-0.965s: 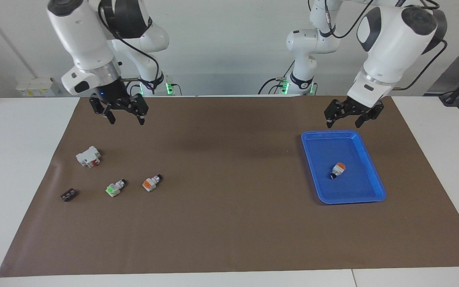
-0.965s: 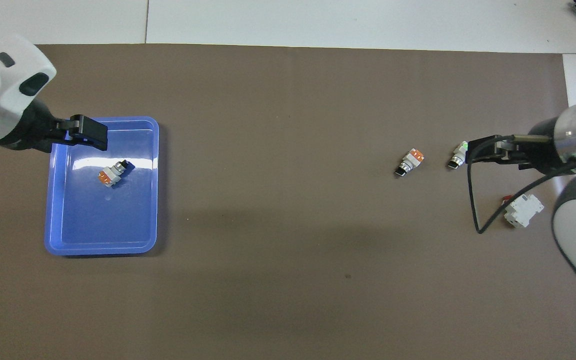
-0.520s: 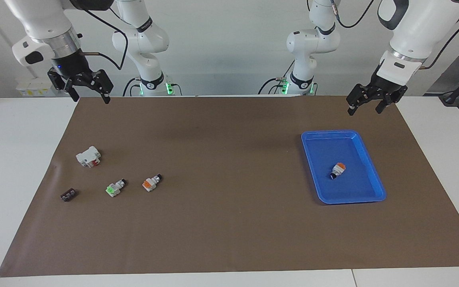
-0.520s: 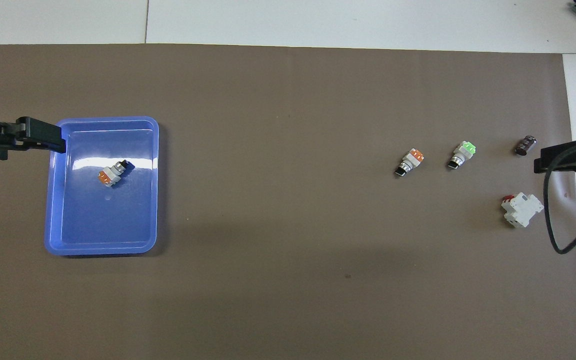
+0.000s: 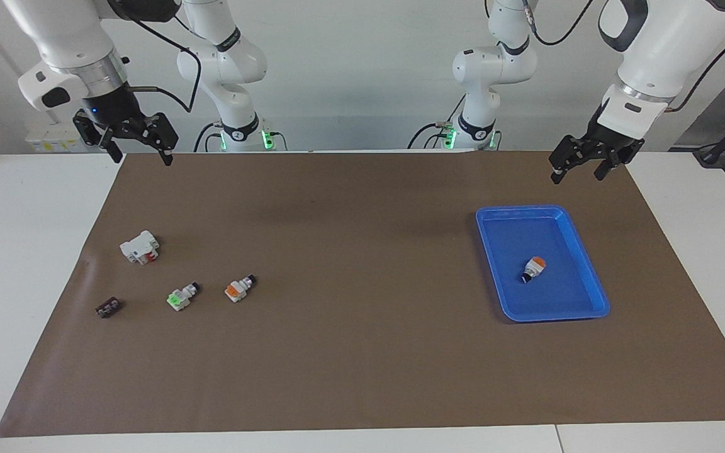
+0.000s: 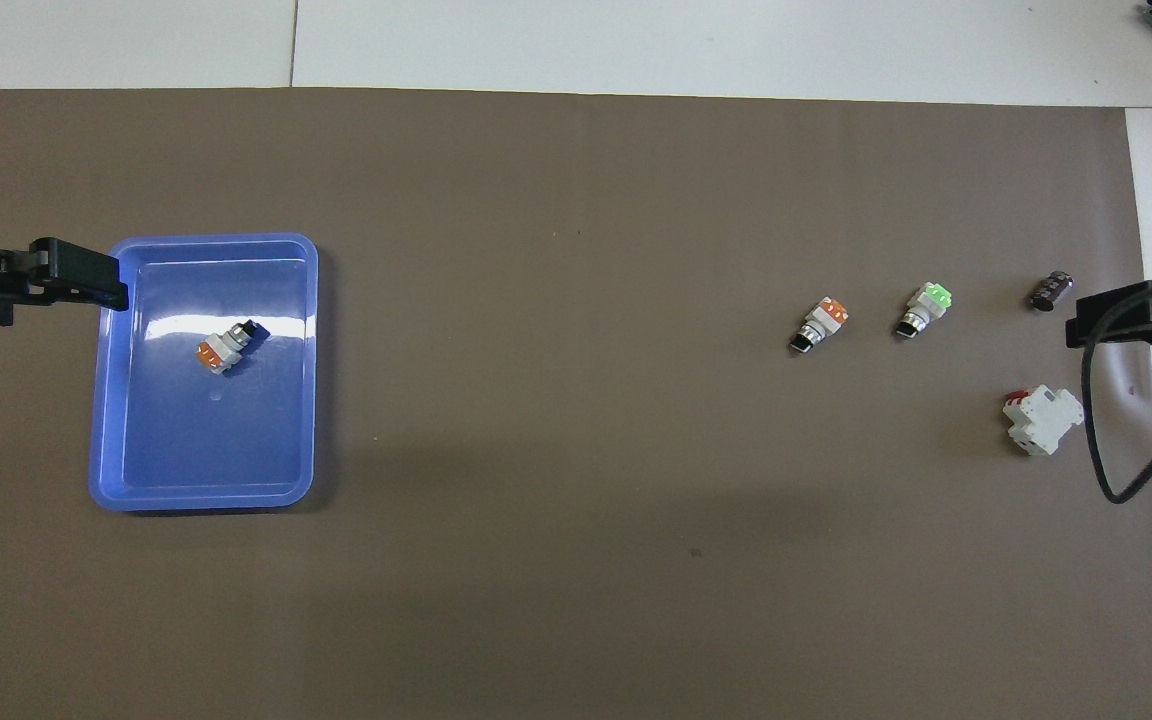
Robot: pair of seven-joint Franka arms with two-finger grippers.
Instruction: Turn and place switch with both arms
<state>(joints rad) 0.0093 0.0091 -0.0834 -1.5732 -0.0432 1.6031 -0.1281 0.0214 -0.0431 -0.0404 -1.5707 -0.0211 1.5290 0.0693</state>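
Over the last second both arms rose and drew back toward their own ends of the bench. The right gripper (image 5: 138, 143), which had been high over the mat near the larger white block (image 5: 140, 246), was now higher at the mat's edge nearest the robots, at the right arm's end. The left gripper (image 5: 579, 166), which had been high above the rim of the blue tray (image 5: 595, 286), was now higher and off the tray, toward the left arm's end. The fingers of both grippers stood apart, and neither held anything.

Nothing on the bench had moved. One switch (image 5: 533, 268) with an orange-red end lay inside the tray, near its middle. Two more switches lay on the brown mat (image 5: 362, 352) toward the right arm's end: the orange one (image 5: 238, 289) and, beside it, the green one (image 5: 181, 297). The tiny black piece (image 5: 108, 307) lay farther from the robots than the white block.

I judge that one placement was complete and the arms were returning to a waiting pose. If the task goes on, the next switch would be one of the two on the mat.
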